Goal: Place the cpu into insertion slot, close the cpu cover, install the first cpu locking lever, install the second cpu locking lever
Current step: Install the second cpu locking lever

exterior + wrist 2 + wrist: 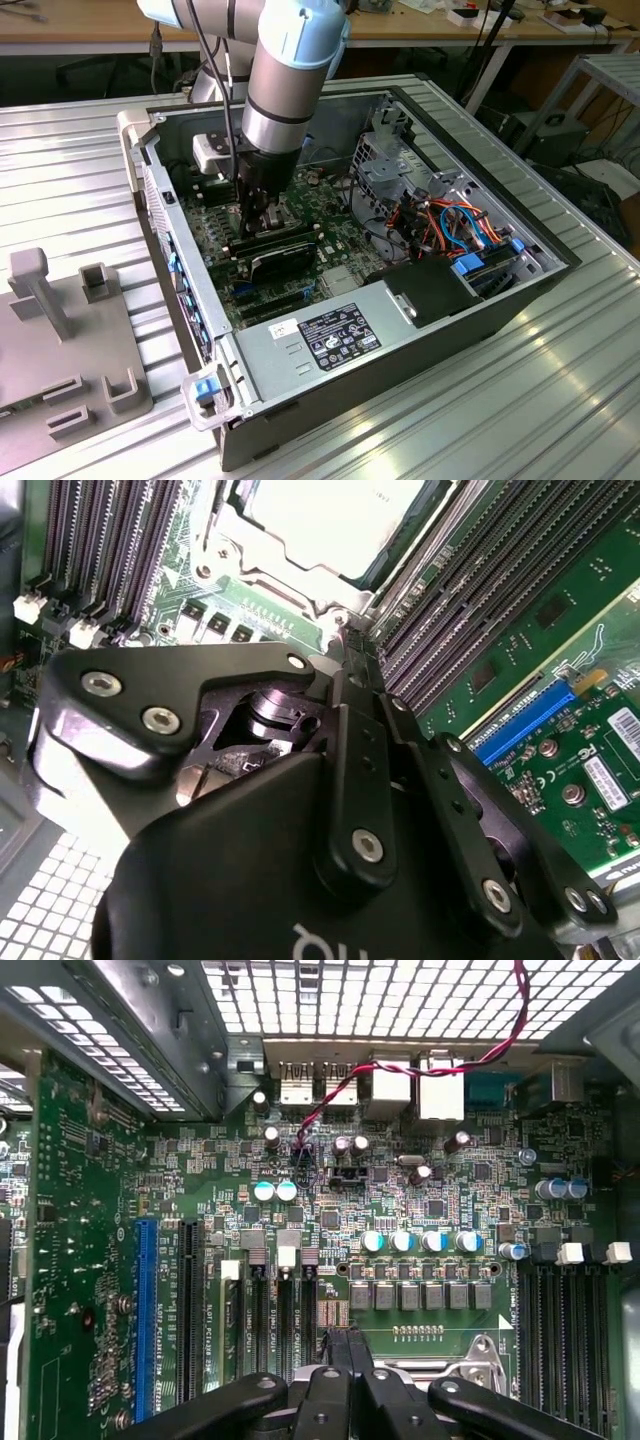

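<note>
The arm reaches straight down into the case, gripper (345,640) pinched together, empty, beside the seated cpu (330,520).

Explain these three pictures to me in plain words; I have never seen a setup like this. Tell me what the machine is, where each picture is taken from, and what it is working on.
The machine is a robot arm with a black gripper at its tip. The exterior view is taken from a camera off the arm: it shows an opened computer case lying on a ribbed metal table, with the arm reaching down into it. A grey holder with upright blocks sits at the exterior view's left.

The two wrist views come from cameras riding on the arm, looking past the gripper's black linkage at the green motherboard. In the second wrist view, the cpu, a flat silver square, lies in the insertion slot, and the gripper is just beside the slot's metal rim, near the long memory slots.
</note>
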You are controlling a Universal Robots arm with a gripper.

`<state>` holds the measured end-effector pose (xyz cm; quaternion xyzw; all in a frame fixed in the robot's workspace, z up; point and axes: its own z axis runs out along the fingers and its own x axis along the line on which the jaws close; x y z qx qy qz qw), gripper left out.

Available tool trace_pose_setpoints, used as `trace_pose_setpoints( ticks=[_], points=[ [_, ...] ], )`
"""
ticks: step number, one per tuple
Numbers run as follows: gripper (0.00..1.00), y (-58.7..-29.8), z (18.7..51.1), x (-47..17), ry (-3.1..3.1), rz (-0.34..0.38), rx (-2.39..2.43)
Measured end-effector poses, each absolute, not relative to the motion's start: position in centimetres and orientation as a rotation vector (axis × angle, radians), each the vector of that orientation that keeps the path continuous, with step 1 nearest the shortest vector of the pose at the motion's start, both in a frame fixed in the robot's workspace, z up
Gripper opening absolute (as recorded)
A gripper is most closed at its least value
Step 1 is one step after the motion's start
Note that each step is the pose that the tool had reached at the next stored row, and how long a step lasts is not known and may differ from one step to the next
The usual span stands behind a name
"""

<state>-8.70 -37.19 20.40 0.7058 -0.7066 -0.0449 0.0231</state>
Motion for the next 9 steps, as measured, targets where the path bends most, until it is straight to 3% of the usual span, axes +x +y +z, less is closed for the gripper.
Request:
trace_pose_setpoints(
  ticks=[9],
  points=[
    [0.11, -37.29, 20.20, -8.69, -2.190, -0.144, 2.188]
  ],
)
